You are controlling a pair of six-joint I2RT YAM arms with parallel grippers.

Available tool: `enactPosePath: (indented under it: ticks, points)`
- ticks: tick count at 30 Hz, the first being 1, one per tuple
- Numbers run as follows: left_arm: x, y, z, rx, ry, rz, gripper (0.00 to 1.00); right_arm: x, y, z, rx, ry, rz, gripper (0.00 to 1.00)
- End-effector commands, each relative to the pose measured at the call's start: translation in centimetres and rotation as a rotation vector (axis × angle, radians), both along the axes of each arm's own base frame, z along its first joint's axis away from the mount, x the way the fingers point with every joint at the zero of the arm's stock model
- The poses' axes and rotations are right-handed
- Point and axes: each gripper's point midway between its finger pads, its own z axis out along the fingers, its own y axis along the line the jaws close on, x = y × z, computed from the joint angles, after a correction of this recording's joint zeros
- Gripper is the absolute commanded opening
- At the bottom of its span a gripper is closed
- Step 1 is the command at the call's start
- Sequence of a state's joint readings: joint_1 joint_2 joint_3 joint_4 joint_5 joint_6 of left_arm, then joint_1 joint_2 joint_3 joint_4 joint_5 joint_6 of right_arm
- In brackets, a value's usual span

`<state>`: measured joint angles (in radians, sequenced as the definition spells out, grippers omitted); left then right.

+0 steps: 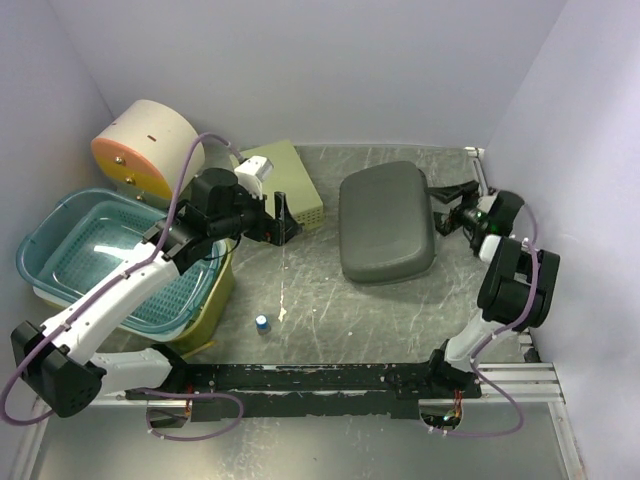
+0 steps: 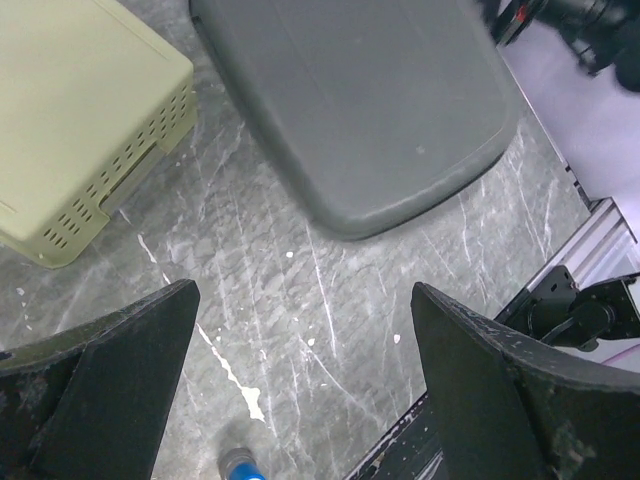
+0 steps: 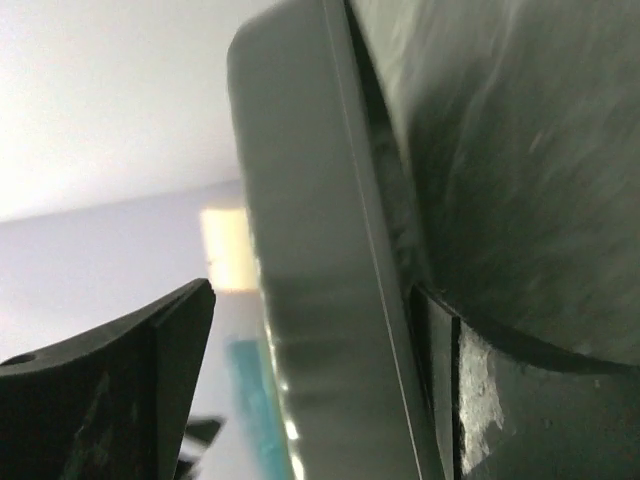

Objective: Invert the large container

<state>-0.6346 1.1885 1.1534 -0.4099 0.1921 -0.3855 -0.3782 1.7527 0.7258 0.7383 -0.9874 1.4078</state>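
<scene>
**Large container is tipped bottom-up, right pincer open around its rim**

Large gray container (image 1: pixel 387 222) is tipped mouth-down, its right side still off the table (image 1: pixel 300 290), flat base facing up, right of center toward the far edge. The table's right edge is close by.

Right gripper (image 1: pixel 445 207) is at the container's right side, against the rim. In the right wrist view the fingers are apart with the rim between them. The left finger (image 3: pixel 130 390) has a visible gap to the rim. The other finger is tucked right at the rim's far side, contact cannot be told. Not clamped.

Left gripper (image 1: pixel 283 222) hovers over the middle of the table, left of the container, fingers spread wide, nothing between them.

Pale green box (image 1: pixel 290 178) lies at the far edge, left of the container and apart from it. Teal basket (image 1: pixel 60 255) rests in a yellow-green tub (image 1: pixel 215 295) at the left edge. Cream-and-orange drum (image 1: pixel 150 140) stands in the far-left corner. Small blue-capped item (image 1: pixel 262 323) stands near the near edge.
</scene>
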Motion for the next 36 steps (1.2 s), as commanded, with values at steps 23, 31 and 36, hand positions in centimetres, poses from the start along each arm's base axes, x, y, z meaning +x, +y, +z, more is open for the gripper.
enactPosePath:
  ticks: [23,31,36]
  points:
    - [3.4,6.4,1.4,0.232,0.022,0.382,0.99,-8.1,-2.1,-0.7,-1.349,0.330,-0.110,0.93]
    - [3.1,9.9,1.3,0.311,-0.013,0.508,0.99,-13.5,0.5,-3.8,-1.117,0.334,-0.120,0.93]
    - [3.1,10.2,0.7,0.320,0.028,0.547,0.99,-12.5,5.0,-5.8,-0.912,0.210,-0.009,0.93]
